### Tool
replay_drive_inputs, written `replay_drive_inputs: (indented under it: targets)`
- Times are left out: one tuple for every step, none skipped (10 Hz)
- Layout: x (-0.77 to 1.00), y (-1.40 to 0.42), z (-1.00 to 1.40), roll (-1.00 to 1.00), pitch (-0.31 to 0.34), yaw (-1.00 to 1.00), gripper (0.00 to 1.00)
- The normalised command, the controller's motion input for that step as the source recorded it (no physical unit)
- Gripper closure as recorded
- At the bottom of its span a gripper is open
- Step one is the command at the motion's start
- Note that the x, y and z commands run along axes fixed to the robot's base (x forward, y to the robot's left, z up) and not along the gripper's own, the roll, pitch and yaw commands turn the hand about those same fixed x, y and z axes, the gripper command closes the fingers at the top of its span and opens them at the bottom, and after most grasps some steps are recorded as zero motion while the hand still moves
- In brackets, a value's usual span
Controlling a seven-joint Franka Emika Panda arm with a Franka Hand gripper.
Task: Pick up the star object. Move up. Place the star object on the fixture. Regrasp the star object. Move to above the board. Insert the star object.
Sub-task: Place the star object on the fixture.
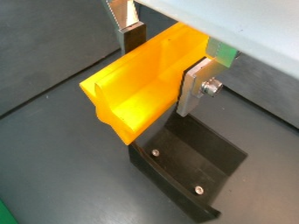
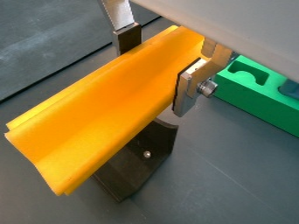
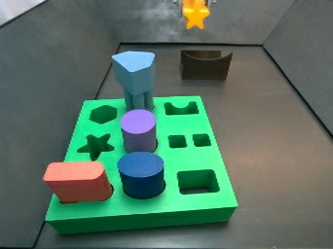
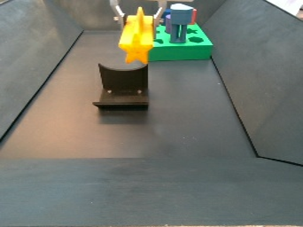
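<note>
Dark L-shaped fixture [image 4: 120, 85] on the floor, apart from the piece overhead. Above it, end effector [image 4: 134, 22] clamped on long orange-yellow star-section peg [image 4: 135, 37], held horizontal in the air. Further right, bright green slab board [image 4: 180, 43].

The gripper [image 1: 163, 59] hangs in the air above the fixture [image 1: 193, 162], clear of it, its two flat silver fingers [image 1: 194, 87] closed on the sides of the star object [image 1: 146, 83], which lies level between them. Both wrist views show the dark pads pressed against the prism. In a side view the gripper [image 4: 133, 19] sits high, largely hidden behind the star object [image 4: 136, 37]
</note>
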Motion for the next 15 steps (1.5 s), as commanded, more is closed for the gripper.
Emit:
replay_drive_inputs:
  targets:
    - [0.61,0.07,0.35,-1.0,-0.027,0.04,1.0]
    - [0.49,0.07,0.31,-1.0,-0.019,0.03,1.0]
    - [0.38,0.08,0.18,-1.0,-0.002,0.03,1.0]
    - [0.28,0.06,0.08,-1.0,0.011,0.02,1.0]
    - [0.2,0.04,0.05,-1.0,0.029,0.01,1.0]
    - [0.08,0.05,0.03,-1.0,0.059,0.0,1.0]
    - [0.04,0.04,0.02,-1.0,0.06,-0.01,1.0]
    - [0.03,0.04,0.0,-1.0,0.066,-0.02,1.0]
    - [0.05,0.04,0.0,-1.0,0.084,-0.04,1.0]
    - [0.07,0.05,-0.01,-0.84,0.112,-0.07,1.0]
    - [0.08,0.05,-0.01,-0.73,0.109,-0.07,1.0]
    - [0.08,0.05,-0.01,-0.55,0.098,-0.09,1.0]
    - [0.07,0.04,-0.01,-0.33,0.082,-0.09,1.0]
    - [0.12,0.13,-1.0,-1.0,0.232,-0.09,1.0]
    - [0.13,0.13,-1.0,-1.0,0.224,-0.1,1.0]
